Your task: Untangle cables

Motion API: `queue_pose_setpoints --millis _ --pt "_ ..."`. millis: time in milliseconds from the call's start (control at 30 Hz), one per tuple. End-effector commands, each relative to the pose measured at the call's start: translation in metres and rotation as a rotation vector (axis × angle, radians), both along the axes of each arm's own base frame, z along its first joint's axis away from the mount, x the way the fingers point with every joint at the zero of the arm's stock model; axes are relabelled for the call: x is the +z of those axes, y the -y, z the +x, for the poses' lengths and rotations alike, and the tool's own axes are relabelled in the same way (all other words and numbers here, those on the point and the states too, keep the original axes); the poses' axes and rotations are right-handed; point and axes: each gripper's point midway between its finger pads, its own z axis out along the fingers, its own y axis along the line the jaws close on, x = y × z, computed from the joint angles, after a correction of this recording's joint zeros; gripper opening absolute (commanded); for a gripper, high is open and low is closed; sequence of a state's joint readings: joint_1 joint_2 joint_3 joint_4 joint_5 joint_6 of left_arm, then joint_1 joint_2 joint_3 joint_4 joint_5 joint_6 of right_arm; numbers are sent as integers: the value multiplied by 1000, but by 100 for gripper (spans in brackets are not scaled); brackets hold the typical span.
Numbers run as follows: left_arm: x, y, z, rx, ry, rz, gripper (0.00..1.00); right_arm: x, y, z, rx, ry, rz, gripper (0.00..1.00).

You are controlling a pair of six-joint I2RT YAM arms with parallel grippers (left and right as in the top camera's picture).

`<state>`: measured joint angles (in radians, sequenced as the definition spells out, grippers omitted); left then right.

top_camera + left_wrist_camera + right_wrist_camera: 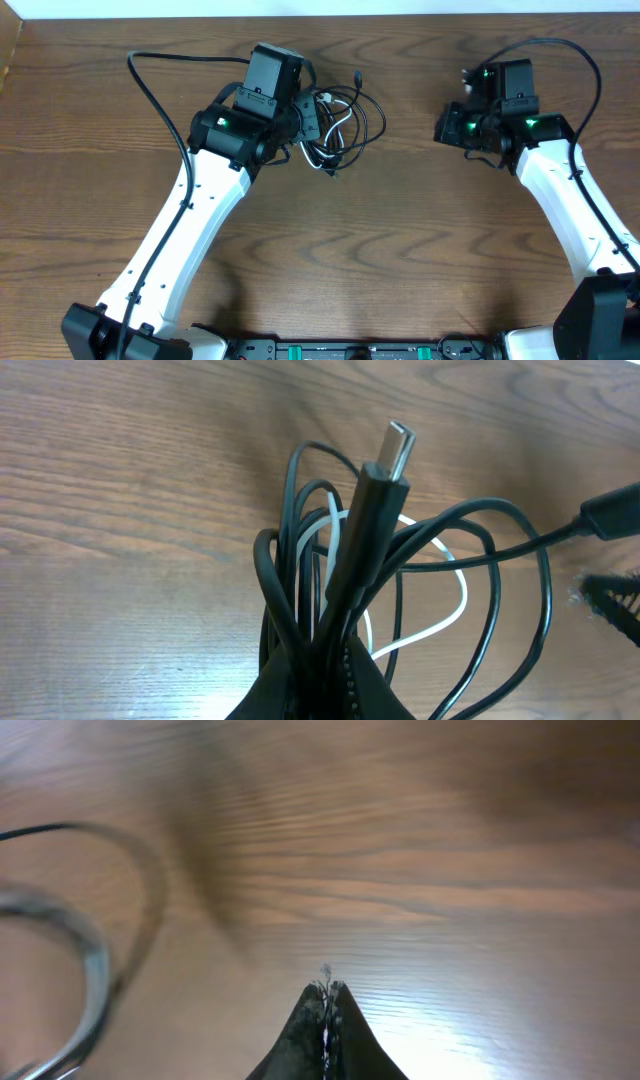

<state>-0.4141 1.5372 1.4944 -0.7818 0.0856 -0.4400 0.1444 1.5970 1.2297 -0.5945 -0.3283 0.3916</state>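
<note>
a tangle of thin black cords (352, 118) hangs in loose overlapping loops above the brown wooden table (350, 250), left of centre toward the far edge. a short white cable (316, 152) is threaded through the loops. seen from the left wrist, the cords are bunched and pinched together in the left gripper (312, 682). a black plug with a silver metal tip (397, 446) stands up from the bundle, and the white cable curves among the black loops.
</note>
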Motion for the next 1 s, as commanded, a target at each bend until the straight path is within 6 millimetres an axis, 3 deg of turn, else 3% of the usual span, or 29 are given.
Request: queue_pose_setpoints --millis 0,167,300,467,633,700,867,967 --pt "2 6 -2 -37 -2 -16 7 24 -44 -10 285 95 154 8" --pt "-5 7 -1 -33 -18 -12 7 43 -60 -13 382 158 240 25" --pt "-7 0 4 105 -43 -52 7 48 -62 -15 392 169 252 60" --pt "-14 -8 2 395 -140 -187 7 41 -55 -12 323 130 233 65" --pt "-24 -13 -12 793 -310 -401 7 8 -13 -7 -15 -49 101 78" --pt "-30 -16 -23 919 -378 -435 7 3 -7 -9 -42 -66 72 80" --pt "-33 -19 -26 943 -384 -422 7 5 -9 -11 -31 -69 86 84" --pt "-33 -20 -26 964 -387 -431 7 17 -29 -12 91 -26 166 85"
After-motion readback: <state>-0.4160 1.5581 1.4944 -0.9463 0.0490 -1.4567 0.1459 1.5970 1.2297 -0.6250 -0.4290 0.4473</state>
